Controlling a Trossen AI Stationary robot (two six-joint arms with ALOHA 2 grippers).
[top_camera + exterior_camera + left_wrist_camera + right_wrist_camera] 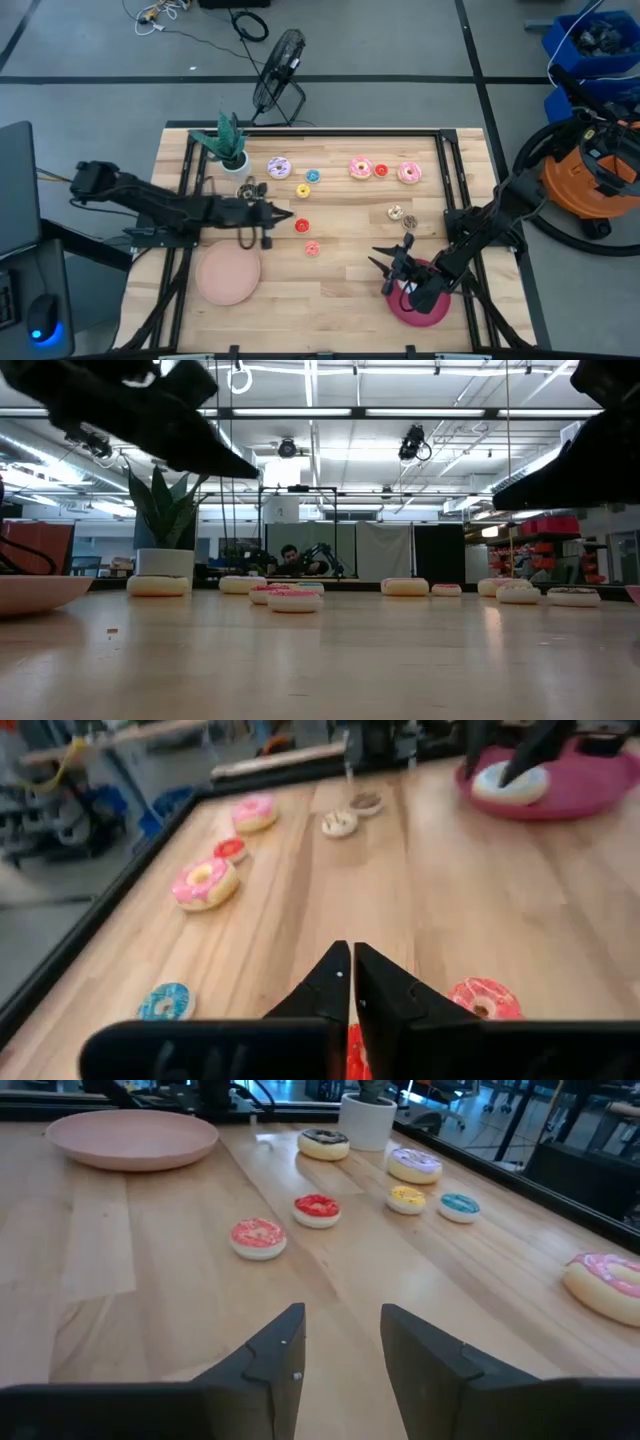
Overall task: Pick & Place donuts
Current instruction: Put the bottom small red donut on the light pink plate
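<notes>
- High view: most of the small toy donuts are spread out on the wooden counter (330,290). The purple-iced donut (279,167) sits toward 11 o'clock, two pink-iced donuts (360,168) and (409,172) toward 1 o'clock. The left gripper (283,215) hangs near the middle. The right gripper (388,272) is at the 9 o'clock edge of the round crimson plate (437,311). The round pale pink plate (228,275) looks empty.
- Low view: just a row of donuts along the far edge, nothing new.
- Left wrist view: the left fingers are pressed together, holding nothing. One white-iced donut (510,782) is already on the crimson plate.
- Right wrist view: the right fingers stand apart and empty, with two small red donuts (258,1237) and (317,1209) ahead.
- My guess: one placed, about eleven to go.
</notes>
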